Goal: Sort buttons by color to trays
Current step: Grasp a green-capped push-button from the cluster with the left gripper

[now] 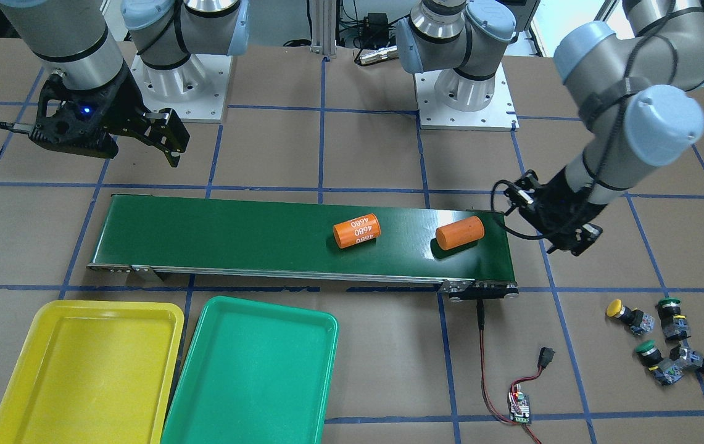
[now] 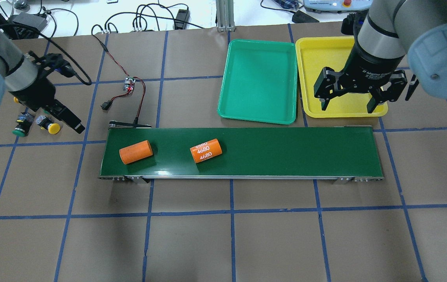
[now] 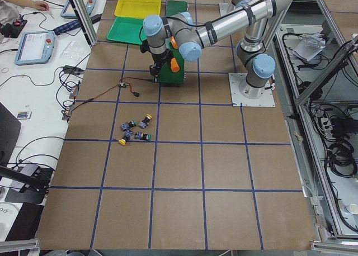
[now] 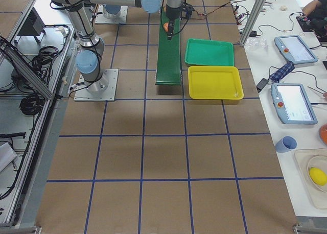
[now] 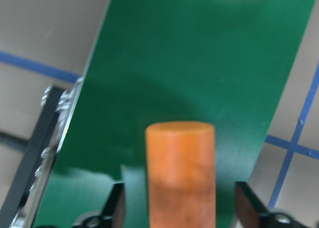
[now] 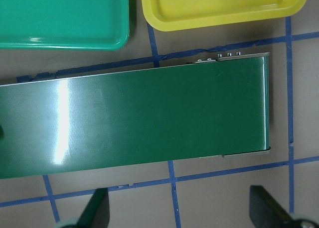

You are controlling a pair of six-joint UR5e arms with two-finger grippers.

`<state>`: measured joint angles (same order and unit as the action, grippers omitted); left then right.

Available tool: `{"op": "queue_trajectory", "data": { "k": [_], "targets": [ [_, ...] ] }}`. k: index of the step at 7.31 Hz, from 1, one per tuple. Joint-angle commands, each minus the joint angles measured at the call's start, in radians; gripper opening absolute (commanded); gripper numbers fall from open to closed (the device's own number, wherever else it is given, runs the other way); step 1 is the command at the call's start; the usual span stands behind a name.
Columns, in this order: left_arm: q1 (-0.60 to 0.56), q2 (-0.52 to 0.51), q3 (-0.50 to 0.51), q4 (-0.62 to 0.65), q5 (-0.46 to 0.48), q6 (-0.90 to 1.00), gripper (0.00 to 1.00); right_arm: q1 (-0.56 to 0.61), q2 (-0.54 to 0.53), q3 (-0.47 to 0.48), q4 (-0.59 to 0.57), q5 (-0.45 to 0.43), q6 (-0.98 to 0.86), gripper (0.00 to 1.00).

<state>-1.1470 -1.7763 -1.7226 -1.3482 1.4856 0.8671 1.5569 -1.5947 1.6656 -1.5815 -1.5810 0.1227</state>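
Left end effector (image 2: 76,125) hangs spread between buttons (image 1: 675,326) and conveyor belt (image 1: 253,237)

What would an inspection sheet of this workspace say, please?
Surface: brown table, blue tape grid.
Job's things: four buttons clustered loose on the table; yellow tray and green tray both empty.
Clutter: one plain orange cylinder and one numbered orange cylinder on the conveyor belt.
Claws: left claw open, empty, beyond the belt's end; right claw open, empty.
Cables: red-black wire from belt to circuit board.
Surroundings: teach pendants on the side bench.
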Motion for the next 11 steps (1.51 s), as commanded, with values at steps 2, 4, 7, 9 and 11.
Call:
{"op": "queue_trajectory", "data": {
  "k": [2, 4, 7, 9, 11],
  "targets": [
    [0.076, -0.214, 0.209, 0.058, -0.021, -0.418, 1.0, 0.0, 0.001, 0.002, -0.002, -0.001, 0.0, 1.0],
    [0.085, -0.348, 0.305, 0.158, 0.087, -0.431, 1.0, 0.0, -0.002, 0.002, 0.0, -0.002, 0.0, 1.0],
    [0.148, -0.431, 0.29, 0.19, 0.074, -0.537, 1.0, 0.0, -0.002, 0.002, -0.002, -0.002, 0.0, 1.0],
    [0.151, -0.457, 0.288, 0.201, 0.064, -0.554, 1.0, 0.0, -0.002, 0.002, -0.002, -0.002, 0.0, 1.0],
    [0.151, -0.483, 0.287, 0.205, 0.031, -0.586, 1.0, 0.0, -0.004, 0.003, 0.0, -0.001, 0.0, 1.0]
  ]
}}
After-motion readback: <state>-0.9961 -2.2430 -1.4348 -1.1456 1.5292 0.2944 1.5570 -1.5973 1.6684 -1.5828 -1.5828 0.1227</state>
